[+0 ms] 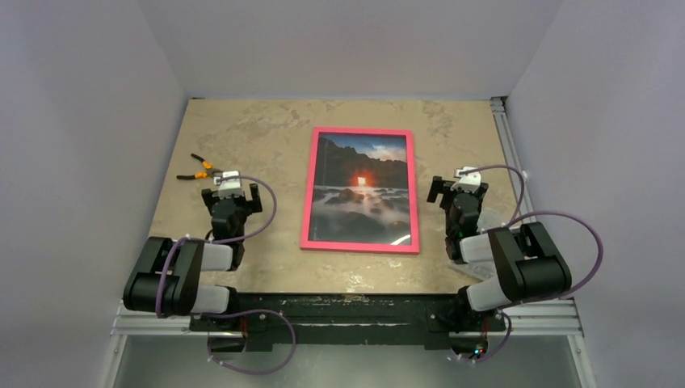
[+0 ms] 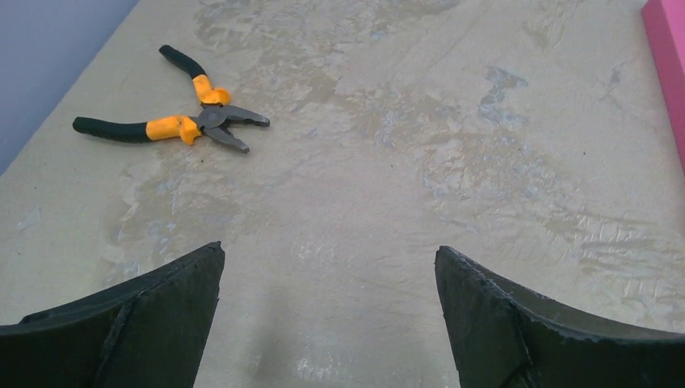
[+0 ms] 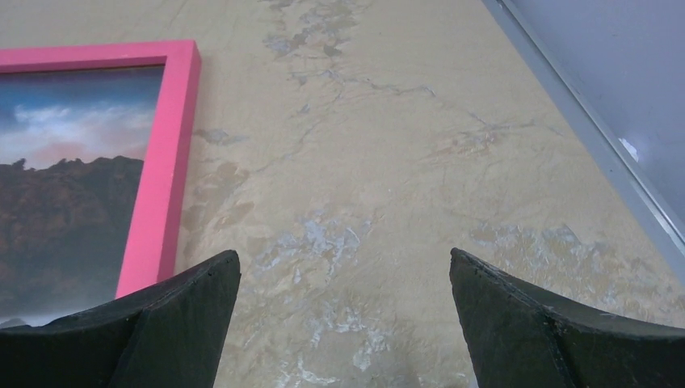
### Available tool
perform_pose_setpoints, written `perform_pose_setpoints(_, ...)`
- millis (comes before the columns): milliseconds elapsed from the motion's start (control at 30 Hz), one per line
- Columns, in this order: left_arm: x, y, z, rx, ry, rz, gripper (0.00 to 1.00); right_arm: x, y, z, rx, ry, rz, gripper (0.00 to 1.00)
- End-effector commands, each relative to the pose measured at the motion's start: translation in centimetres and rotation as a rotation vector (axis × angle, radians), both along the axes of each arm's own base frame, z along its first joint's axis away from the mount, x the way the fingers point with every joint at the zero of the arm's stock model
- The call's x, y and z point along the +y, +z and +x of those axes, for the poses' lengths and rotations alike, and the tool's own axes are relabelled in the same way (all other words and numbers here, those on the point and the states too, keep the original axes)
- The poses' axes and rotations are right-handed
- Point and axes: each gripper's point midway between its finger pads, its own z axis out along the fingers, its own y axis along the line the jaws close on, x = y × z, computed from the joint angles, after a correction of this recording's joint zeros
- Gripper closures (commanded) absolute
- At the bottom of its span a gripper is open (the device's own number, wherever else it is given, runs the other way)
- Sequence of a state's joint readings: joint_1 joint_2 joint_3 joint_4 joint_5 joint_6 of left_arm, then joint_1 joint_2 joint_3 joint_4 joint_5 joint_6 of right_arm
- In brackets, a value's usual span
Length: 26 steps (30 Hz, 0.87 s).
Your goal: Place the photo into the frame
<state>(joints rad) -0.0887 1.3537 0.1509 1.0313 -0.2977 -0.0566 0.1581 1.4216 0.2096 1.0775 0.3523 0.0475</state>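
Beige marbled table (image 1: 266, 129) bears the frame (image 1: 306, 194) with the photo (image 1: 361, 190) inside; left fingers (image 2: 161, 323) and right fingers (image 3: 161, 323) gape wide.

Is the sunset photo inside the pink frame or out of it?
In. The photo fills the pink frame, with the border showing along all four sides.

In the left wrist view the frame (image 2: 669, 48) is only a pink sliver cut by the right edge. The right wrist view shows just its far right corner. There the photo (image 3: 73, 178) runs off the left edge, and one finger (image 3: 161, 323) of the right gripper (image 3: 345, 271) hides the border's nearer stretch. From above, whether the photo lies behind glazing cannot be told.
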Motion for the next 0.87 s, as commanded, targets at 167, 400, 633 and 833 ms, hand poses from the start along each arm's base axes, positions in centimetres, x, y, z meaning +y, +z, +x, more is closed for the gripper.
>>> perform_pose_setpoints(167,0.8,4.3,2.9,-0.088,0.080,0.010,0.00,-1.1,2.6,1.6,-0.111,-0.055,-0.014,0.01)
perform_pose_setpoints(400,0.7,4.1,3.0,-0.079,0.079,0.020,0.00,-1.2,1.9,2.0,-0.084,-0.073,0.014,0.01)
perform_pose_setpoints(633,0.7,4.1,3.1,-0.081,0.077,0.022,0.00,-1.3,1.9,2.2,-0.085,-0.081,0.016,0.01)
perform_pose_setpoints(833,0.7,4.2,3.2,-0.078,0.075,0.021,0.00,-1.3,1.9,2.2,-0.085,-0.082,0.017,0.01)
